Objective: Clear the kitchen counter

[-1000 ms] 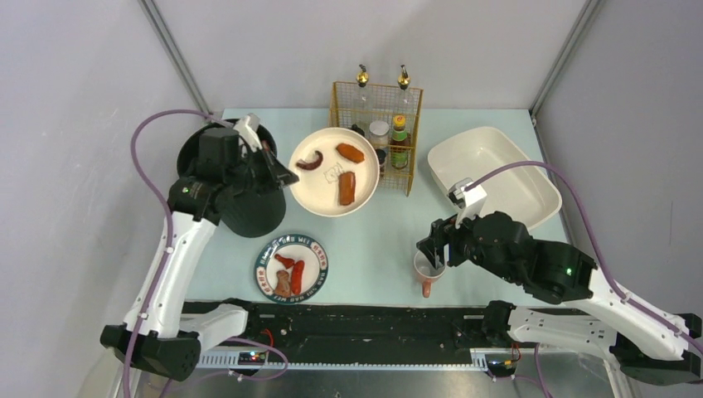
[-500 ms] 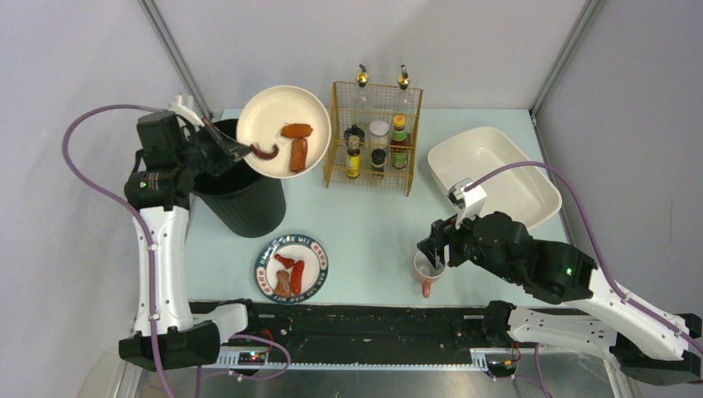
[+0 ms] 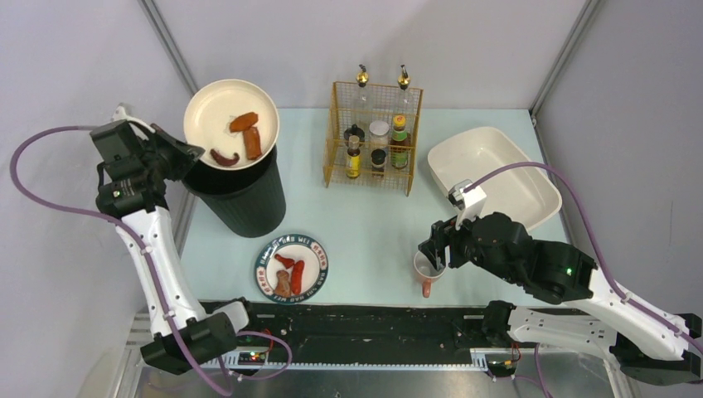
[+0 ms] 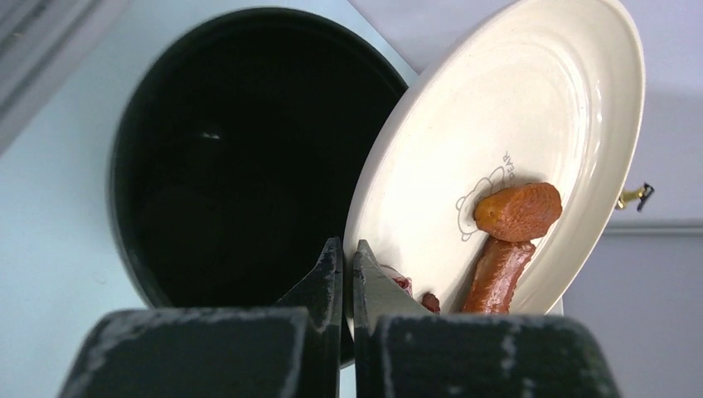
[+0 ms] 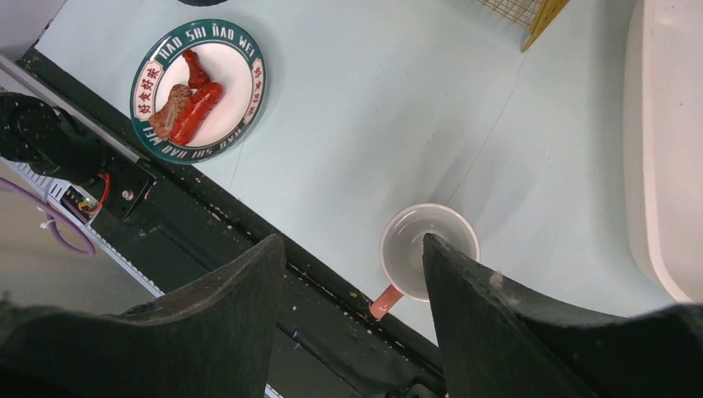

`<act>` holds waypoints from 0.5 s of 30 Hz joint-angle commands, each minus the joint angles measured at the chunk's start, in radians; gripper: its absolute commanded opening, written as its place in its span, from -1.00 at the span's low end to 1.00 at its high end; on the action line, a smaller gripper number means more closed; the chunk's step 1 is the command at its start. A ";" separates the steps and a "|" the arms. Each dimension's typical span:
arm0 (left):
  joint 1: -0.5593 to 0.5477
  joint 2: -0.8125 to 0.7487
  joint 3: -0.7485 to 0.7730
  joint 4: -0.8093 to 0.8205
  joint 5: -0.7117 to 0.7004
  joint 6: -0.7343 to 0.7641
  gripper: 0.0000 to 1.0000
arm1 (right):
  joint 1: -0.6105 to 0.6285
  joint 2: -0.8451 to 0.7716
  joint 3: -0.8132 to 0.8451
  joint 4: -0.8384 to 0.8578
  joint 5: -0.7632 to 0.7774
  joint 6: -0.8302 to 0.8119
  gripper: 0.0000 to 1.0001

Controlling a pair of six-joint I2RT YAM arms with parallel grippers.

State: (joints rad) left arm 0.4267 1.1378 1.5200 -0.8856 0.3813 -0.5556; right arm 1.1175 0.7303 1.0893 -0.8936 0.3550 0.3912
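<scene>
left hand (image 4: 348, 249) pinches plate (image 4: 514, 108) rim, tilted over bin (image 3: 240, 203) to dump food (image 4: 518, 211); right hand (image 5: 352, 245) open above cup (image 5: 429, 249), ready to grab.

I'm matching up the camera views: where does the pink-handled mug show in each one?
Top external: mug at lower right.
Left wrist: not in it.
Right wrist: mug at lower centre.
Shared landmark, top and right wrist only: green-rimmed plate, left of the mug.
</scene>
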 commanded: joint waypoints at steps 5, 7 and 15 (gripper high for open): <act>0.085 -0.091 0.011 0.034 -0.159 0.021 -1.00 | 0.004 0.000 0.018 0.005 -0.008 0.012 0.31; 0.091 -0.109 0.002 0.032 -0.227 0.034 -1.00 | 0.004 -0.003 0.017 0.003 -0.010 0.012 0.32; 0.095 -0.145 -0.030 0.030 -0.455 0.081 -1.00 | 0.004 -0.010 0.010 -0.003 -0.021 0.011 0.32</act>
State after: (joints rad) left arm 0.5110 1.0168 1.4986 -0.9001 0.0704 -0.5014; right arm 1.1175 0.7288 1.0893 -0.9012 0.3431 0.3923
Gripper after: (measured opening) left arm 0.019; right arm 0.660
